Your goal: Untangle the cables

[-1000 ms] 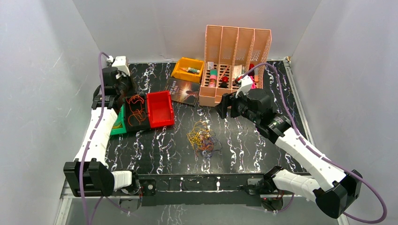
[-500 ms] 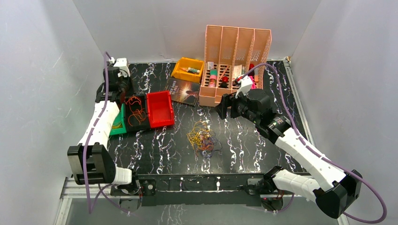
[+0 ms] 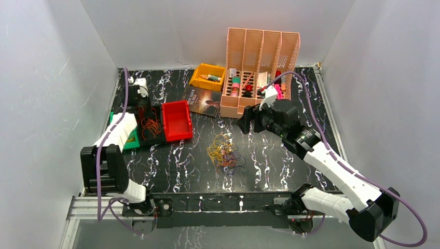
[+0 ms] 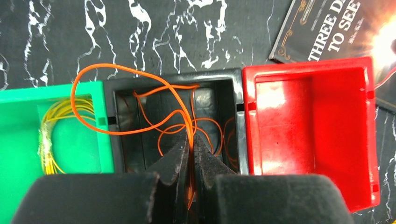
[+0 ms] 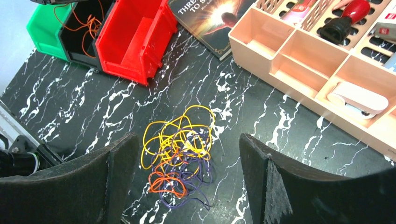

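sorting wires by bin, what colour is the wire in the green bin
Yellow. The wire coiled in the green bin shows best in the left wrist view.

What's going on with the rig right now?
It is sorting cables out of a tangle. The left gripper is shut on an orange cable over the black bin, with one loop draped over the rim toward the green bin. The green bin holds a yellow cable, and the red bin sits on the other side. The right gripper is open, hovering above the tangle of yellow, orange and purple cables on the table.
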`<state>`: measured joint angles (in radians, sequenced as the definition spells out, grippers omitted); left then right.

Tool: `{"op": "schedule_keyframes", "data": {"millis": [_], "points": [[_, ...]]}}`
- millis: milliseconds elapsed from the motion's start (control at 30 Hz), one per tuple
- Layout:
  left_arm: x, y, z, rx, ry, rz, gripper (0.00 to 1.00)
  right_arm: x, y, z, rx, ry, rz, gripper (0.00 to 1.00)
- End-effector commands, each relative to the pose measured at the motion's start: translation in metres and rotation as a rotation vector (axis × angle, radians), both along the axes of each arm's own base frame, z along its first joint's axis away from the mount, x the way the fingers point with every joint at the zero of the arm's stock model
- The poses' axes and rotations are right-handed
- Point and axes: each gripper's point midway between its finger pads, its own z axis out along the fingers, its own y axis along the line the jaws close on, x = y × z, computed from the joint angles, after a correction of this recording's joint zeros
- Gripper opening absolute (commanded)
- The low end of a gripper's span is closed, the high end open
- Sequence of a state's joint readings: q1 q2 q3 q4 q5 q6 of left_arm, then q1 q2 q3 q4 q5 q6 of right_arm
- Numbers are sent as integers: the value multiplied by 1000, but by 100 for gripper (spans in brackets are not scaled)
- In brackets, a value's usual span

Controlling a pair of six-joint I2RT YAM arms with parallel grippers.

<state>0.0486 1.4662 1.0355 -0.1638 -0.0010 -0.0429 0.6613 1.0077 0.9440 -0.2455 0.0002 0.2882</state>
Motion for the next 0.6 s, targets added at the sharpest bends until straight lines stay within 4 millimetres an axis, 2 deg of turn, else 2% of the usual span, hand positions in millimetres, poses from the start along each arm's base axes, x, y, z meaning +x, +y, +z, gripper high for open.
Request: {"op": "schedule_keyframes", "data": {"millis": [0,267,567], "points": [[-2,-4,-11,-38,20,-4,0,-3,3,-3,17,11,15,87],[-12,-19,-45,-97,156,-73,0,-5,9,-4,45,32,31,87],[-13,-36,-59,-166,213,-154,0,-5,9,-9,33,44,30,87]]}}
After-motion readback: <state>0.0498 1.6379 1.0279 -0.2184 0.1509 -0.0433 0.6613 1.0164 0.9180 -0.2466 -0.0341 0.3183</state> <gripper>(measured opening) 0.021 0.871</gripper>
